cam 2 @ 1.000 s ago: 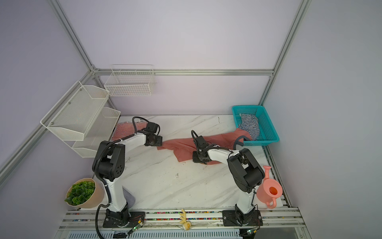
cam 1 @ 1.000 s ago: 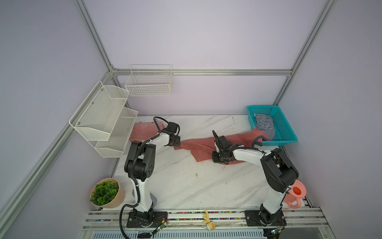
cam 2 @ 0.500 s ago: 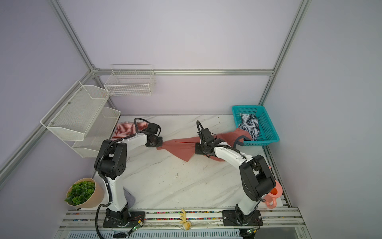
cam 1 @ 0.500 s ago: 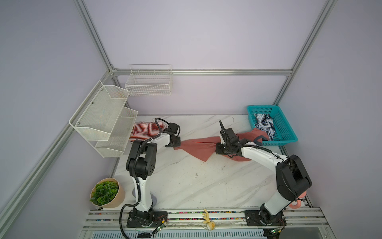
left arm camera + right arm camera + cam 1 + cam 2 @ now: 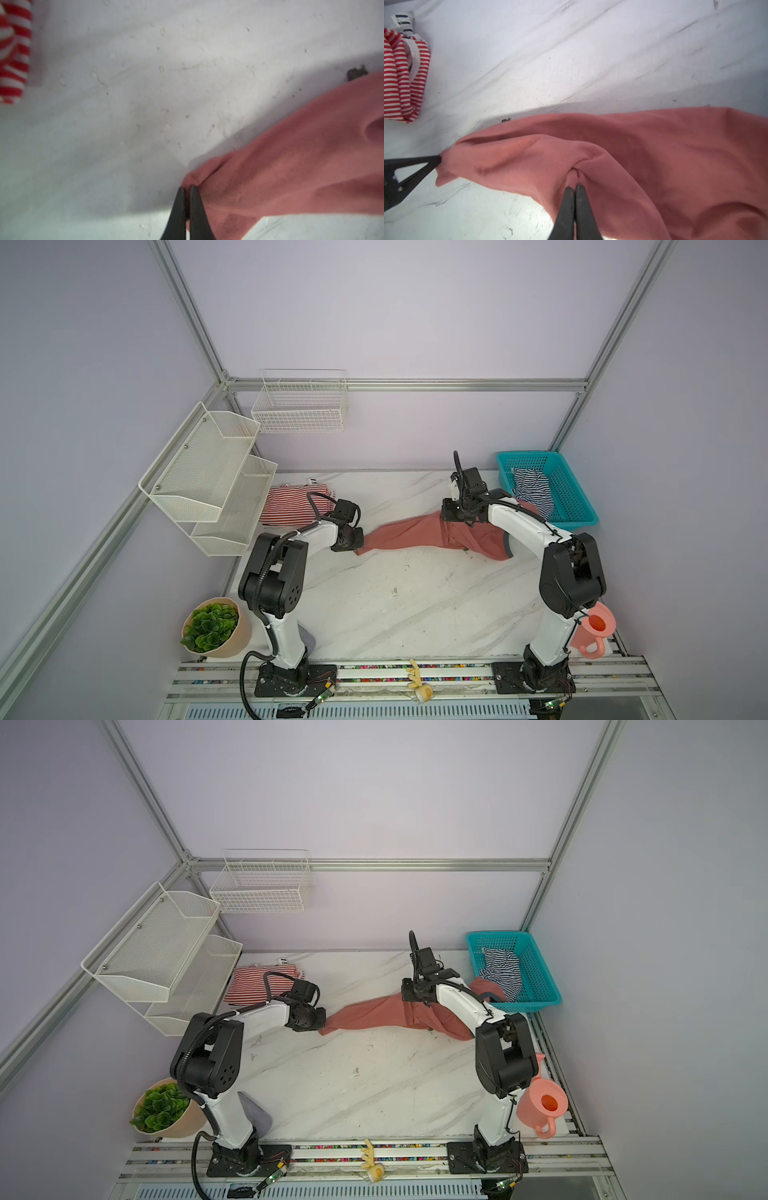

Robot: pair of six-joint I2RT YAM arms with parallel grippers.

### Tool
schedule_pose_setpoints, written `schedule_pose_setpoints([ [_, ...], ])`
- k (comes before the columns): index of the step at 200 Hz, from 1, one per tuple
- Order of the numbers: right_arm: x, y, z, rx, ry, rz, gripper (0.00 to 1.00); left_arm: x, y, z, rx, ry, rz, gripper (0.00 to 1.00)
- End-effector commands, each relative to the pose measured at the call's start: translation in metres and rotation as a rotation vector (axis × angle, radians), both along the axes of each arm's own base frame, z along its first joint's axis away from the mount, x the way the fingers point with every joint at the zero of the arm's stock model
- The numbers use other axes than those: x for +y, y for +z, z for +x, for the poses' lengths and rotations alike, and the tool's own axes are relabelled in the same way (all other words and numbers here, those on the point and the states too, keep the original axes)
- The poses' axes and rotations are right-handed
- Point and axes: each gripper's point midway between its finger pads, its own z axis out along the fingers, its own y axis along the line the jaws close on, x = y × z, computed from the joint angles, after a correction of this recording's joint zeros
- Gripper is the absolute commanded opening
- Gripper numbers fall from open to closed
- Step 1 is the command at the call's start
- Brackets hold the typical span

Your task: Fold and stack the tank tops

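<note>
The left jaws are pressed together on one pinched corner of the salmon-red tank top [image 5: 291, 166], low over the table [image 5: 395, 614]. The right jaws are likewise clamped shut on a bunched fold further along the same garment [image 5: 633, 145].

Between the two grips the cloth runs as a narrow, stretched band across the back half of the table, from roughly 9 o'clock toward 3 o'clock in both top views [image 5: 407, 533] [image 5: 365, 1013]. Its looser end spreads under the right arm [image 5: 523, 526], near the teal basket [image 5: 577, 524].

The left arm [image 5: 316, 535] has its upper links folded up over its base. The white forearm reaches toward 2 to 3 o'clock, with the wrist dipped to the cloth's corner. The right arm rises from its base at 5 o'clock, bends at the elbow and stretches its forearm toward 10 o'clock, with the wrist turned down onto the fold.

The red-and-white striped tank top [image 5: 286, 506] lies folded at the table's 10 o'clock corner, behind the left wrist. The navy-and-white striped tank top [image 5: 532, 489] sits crumpled inside the basket at 2 o'clock.
</note>
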Motion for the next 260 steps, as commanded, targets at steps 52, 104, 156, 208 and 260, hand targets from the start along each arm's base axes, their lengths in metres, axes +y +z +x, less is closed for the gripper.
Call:
schedule_pose_setpoints([
  [52,0.007,-0.016,0.015,0.069,0.085,-0.072,0.50,-0.026,0.030,-0.066,-0.006,-0.036,-0.121,0.25],
  [104,-0.002,0.017,-0.009,-0.003,0.059,-0.020,0.57,-0.023,0.081,-0.065,-0.112,-0.045,-0.130,0.52],
  [156,-0.008,-0.015,-0.046,0.066,0.043,0.035,0.35,0.001,0.071,-0.038,-0.097,0.008,0.067,0.45],
  [208,-0.010,-0.061,-0.060,0.172,0.032,0.020,0.37,0.004,0.056,-0.002,-0.066,0.015,0.108,0.39],
  [260,-0.017,-0.082,-0.054,0.197,0.012,-0.015,0.42,0.007,0.058,0.003,-0.072,0.022,0.082,0.39],
])
